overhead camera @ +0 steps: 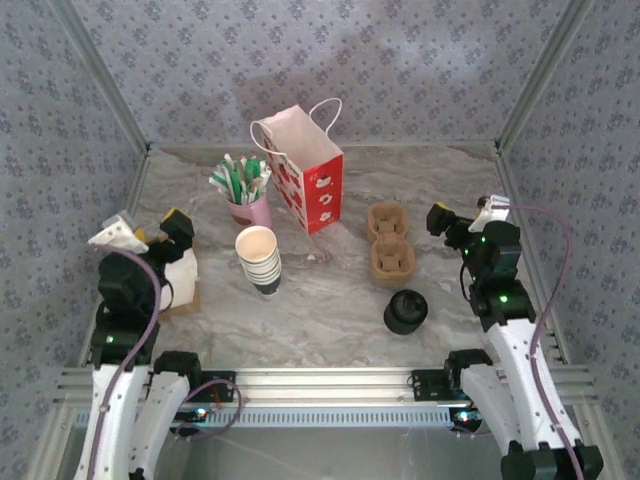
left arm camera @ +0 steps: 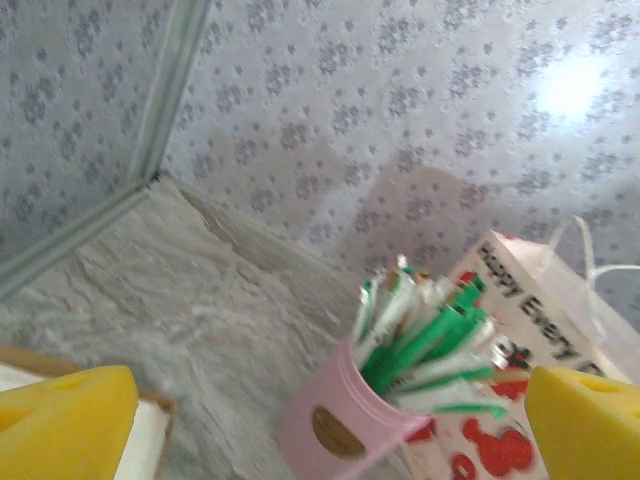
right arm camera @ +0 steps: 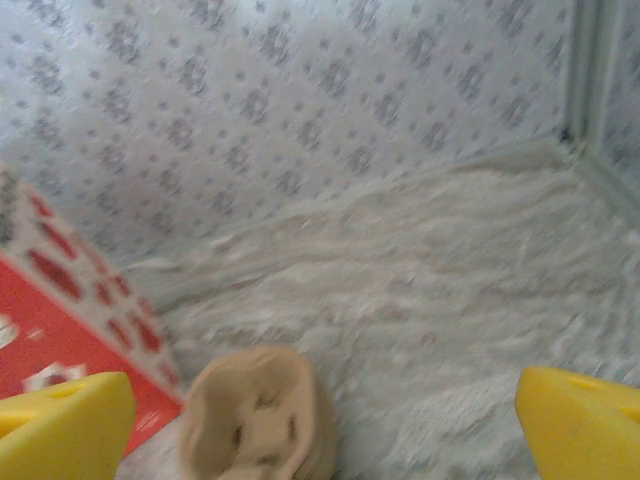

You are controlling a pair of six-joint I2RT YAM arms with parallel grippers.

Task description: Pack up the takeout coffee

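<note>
Yellow fingertips sit in the bottom corners of my left wrist view, far apart with nothing clamped between them: my left gripper is spread wide and empty. Past it stands a pink holder stuffed with green and white sachets. Just beside the holder is a red and white paper gift bag lettered "Happy Every".

My right gripper is spread just as wide and holds nothing. Low between its fingertips lies the far end of a brown pulp cup carrier, with the red bag off to the left.

From above, the bag stands upright and open-mouthed at the back centre of the marble-patterned table, handles up. A stack of lidless striped cups stands in front of the pink holder. The two-cup carrier lies empty to the right of the bag, apart from it. My left arm hangs over a shallow brown tray holding something white.

Nearer me than the carrier, right of centre, stands a squat black shape with a round black lid on top. It looks more like a pile of lids than a capped cup. I cannot tell from these views where the takeout coffee stands. Neither hand touches the black shape; my right gripper hovers well apart from it.
</note>
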